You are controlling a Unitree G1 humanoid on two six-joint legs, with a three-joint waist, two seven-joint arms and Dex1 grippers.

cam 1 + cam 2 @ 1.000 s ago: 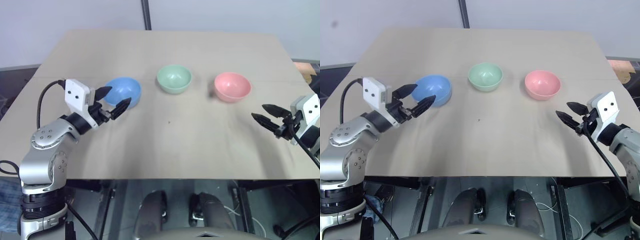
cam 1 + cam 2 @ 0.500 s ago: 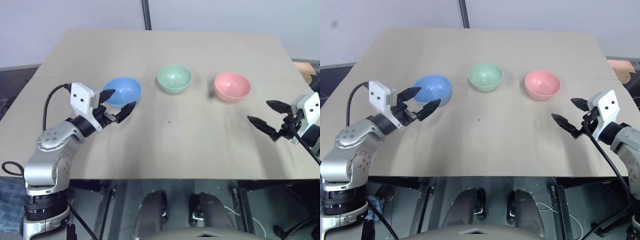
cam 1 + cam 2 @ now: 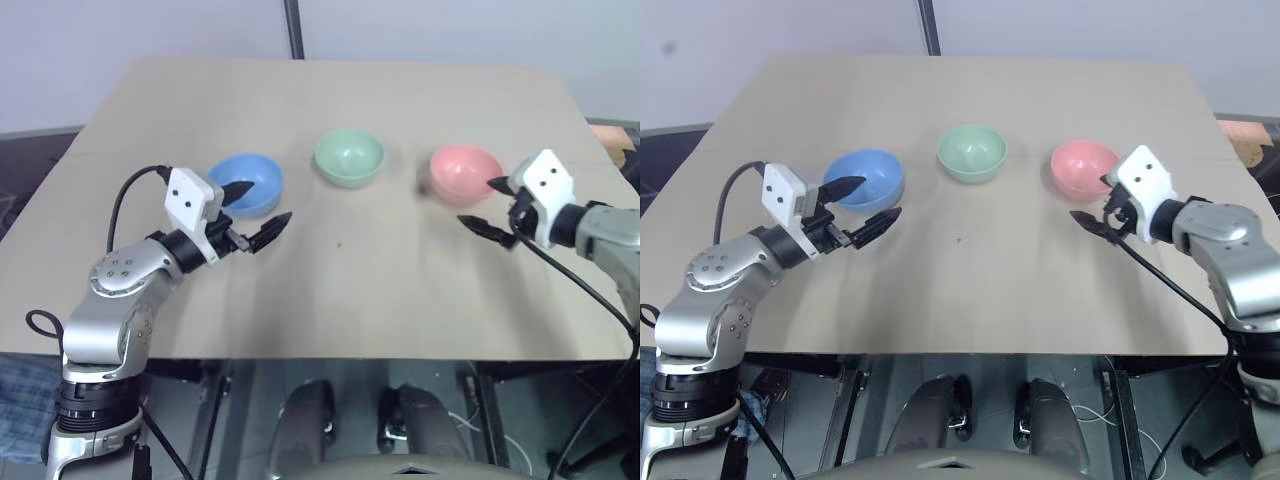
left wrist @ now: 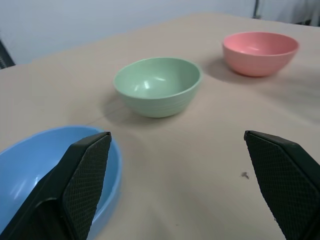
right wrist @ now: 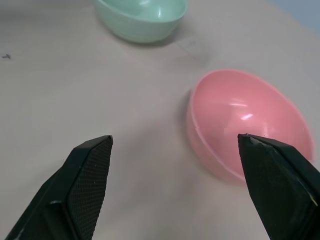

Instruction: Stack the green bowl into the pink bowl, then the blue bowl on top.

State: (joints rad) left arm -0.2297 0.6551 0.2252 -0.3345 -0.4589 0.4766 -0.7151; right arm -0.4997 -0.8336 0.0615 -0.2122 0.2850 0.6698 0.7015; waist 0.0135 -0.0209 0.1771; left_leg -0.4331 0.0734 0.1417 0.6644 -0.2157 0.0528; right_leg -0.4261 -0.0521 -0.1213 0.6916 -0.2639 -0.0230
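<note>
1. Left eye view: three plain bowls sit in a row on the tan desk (image 3: pixel 400 300), with no writing or label to read on any of them.
2. Blue bowl (image 3: pixel 248 184) lies leftmost, green bowl (image 3: pixel 349 157) in the middle, pink bowl (image 3: pixel 465 172) rightmost, all apart.
3. Left gripper (image 3: pixel 258 212) hangs by the blue bowl, jaws released, one finger over its rim.
4. Right gripper (image 3: pixel 484 205) hangs beside the pink bowl, jaws released, empty.

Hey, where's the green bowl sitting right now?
In the head views the green bowl stands empty in the middle of the row on the table, the blue bowl on its left and the pink bowl on its right.
</note>
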